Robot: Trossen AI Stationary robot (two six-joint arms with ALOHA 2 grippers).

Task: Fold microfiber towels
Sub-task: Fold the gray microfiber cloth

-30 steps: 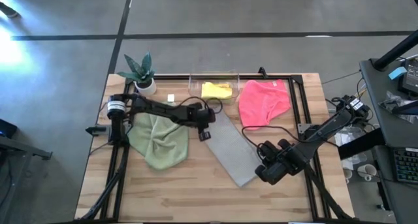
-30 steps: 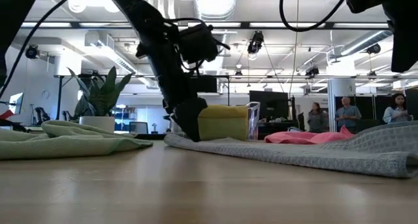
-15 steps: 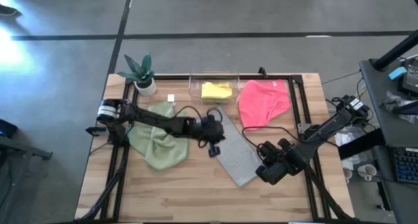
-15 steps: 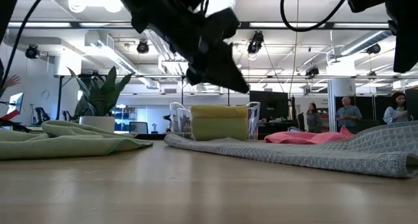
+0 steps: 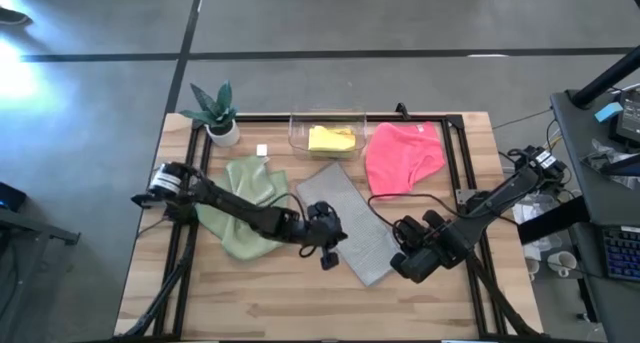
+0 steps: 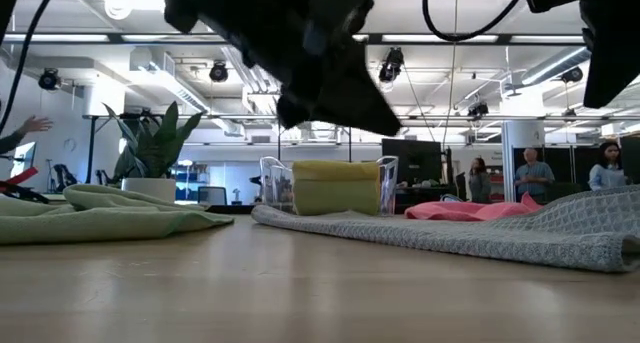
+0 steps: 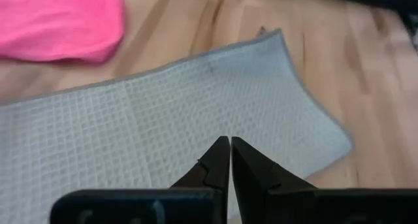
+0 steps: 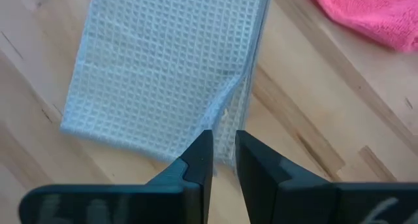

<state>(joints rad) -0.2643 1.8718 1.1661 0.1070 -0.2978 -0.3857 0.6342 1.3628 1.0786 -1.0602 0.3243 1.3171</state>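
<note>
Grey towel [image 5: 346,221] folded flat mid-table, left gripper [image 5: 330,251] above its near-left edge, fingers [image 7: 221,160] pressed together holding nothing, right gripper [image 5: 408,266] by its right end, fingers [image 8: 199,160] slightly parted, empty, pink towel [image 5: 402,155] behind.

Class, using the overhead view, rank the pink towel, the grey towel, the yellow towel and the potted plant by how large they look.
1. Grey towel and pink towel: too similar in visible area to rank.
3. Potted plant and yellow towel, folded inside the clear bin: also close, both clearly smaller.
</note>
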